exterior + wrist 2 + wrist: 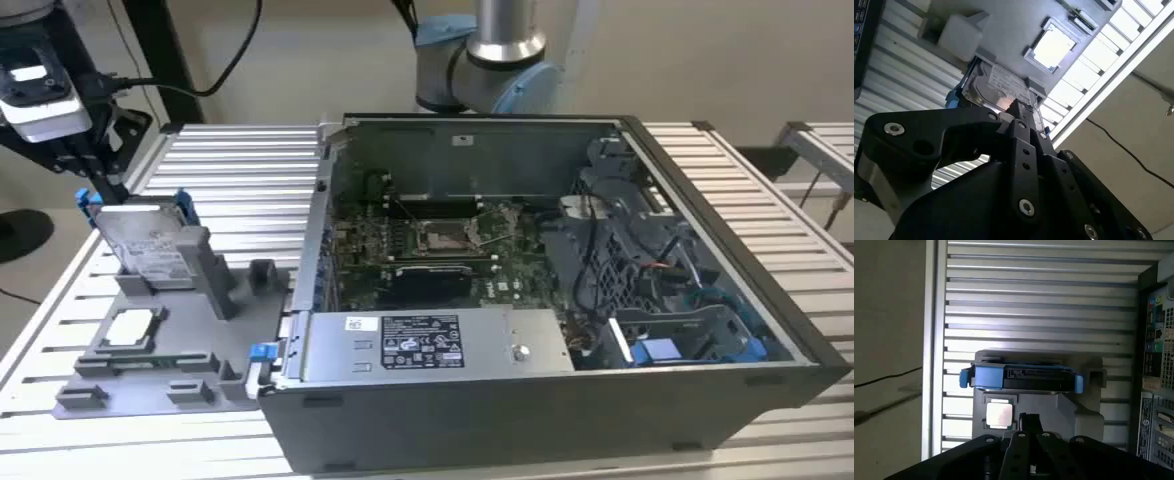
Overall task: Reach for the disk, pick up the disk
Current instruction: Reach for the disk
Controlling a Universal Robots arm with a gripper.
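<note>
1. The gripper [107, 188] looks clenched, fingers together and empty.
2. The disk [144, 240] stands upright in its stand [200, 300], just beneath the fingertips.
3. Probably stiff, weighty, shock-sensitive; pinch its flat faces near the top edge.

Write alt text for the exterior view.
A robot arm's pincer hangs at the top edge of the disk, which stands tilted in a grey holder on a slatted table at the exterior view's left. An open computer case sits on that view's right.
</note>
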